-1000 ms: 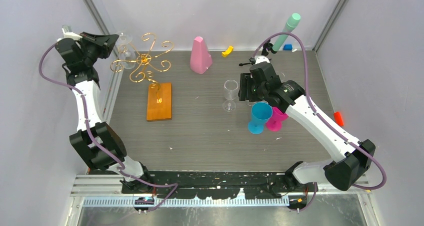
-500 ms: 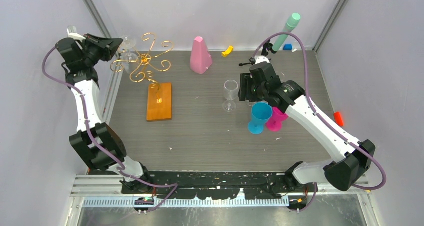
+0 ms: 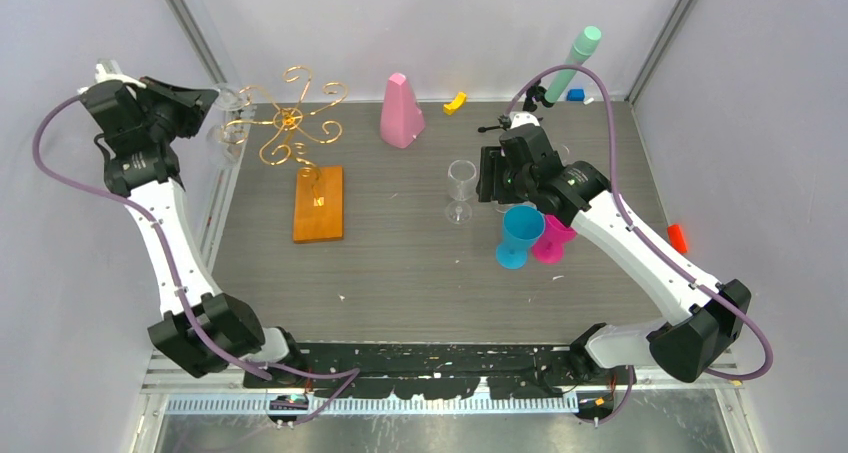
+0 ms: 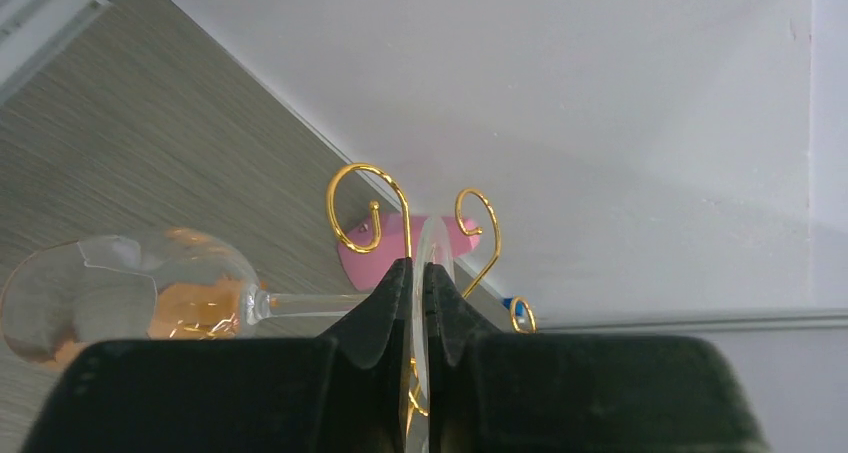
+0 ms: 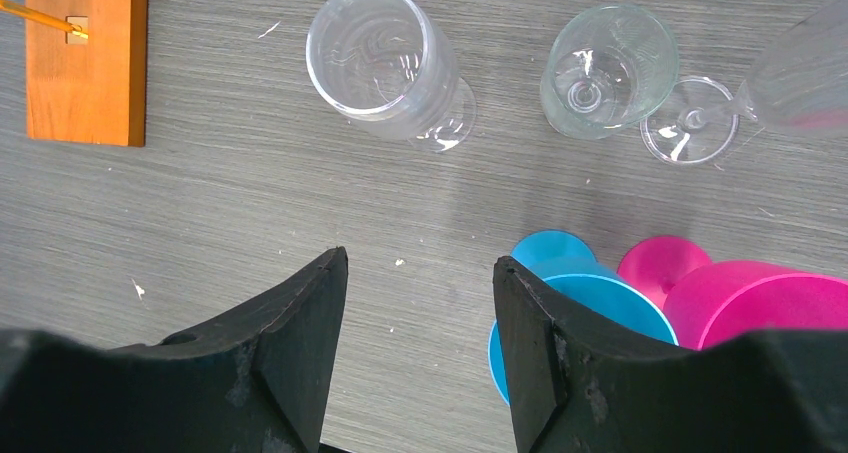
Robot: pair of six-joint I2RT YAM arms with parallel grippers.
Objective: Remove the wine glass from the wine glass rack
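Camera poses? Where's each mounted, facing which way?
Top external: above and behind, looking down at the table; left arm and right arm show.
Left wrist: looks sideways toward a wall; left gripper shut on the wine glass foot.
Right wrist: looks straight down; open right gripper, blue cup beside it.
Shared: top and right wrist both show the wooden base.

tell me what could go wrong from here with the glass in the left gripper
1. The left gripper pinches only the thin foot of the wine glass, with stem and bowl hanging down below it, so the glass could pivot or slip out.
2. The gold curls of the wine glass rack sit close by the foot. A careless pull could snag one and tip the rack.
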